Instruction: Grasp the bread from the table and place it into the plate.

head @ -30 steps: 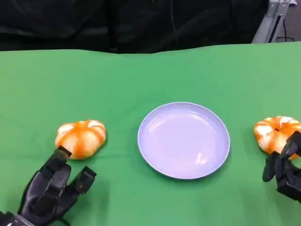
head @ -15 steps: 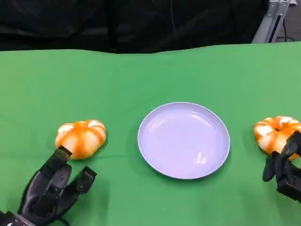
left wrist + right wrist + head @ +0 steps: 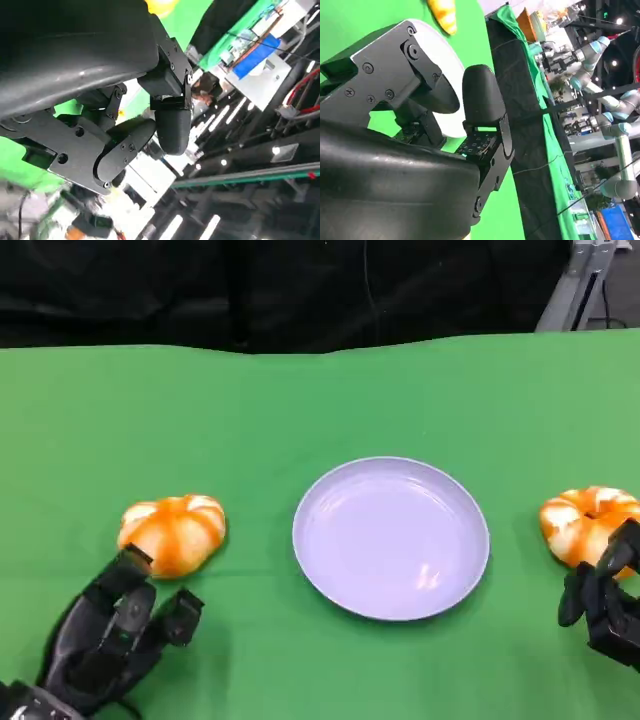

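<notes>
Left of the plate (image 3: 391,537) on the green desk (image 3: 300,400), the bread roll (image 3: 172,532) sat just beyond the empty, nearly closed left hand (image 3: 115,635), which should reach farther over before closing.

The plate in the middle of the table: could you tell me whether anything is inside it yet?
Nothing lies in the plate; its whole inner surface shows bare. Both bread rolls rest on the green cloth, one left and one right.

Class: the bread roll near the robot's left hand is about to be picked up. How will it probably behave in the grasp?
The bread roll looks puffy and lobed, so probably soft and light. Its glazed crust may be slightly slippery. Its broad base on the green cloth suggests it will not roll.
</notes>
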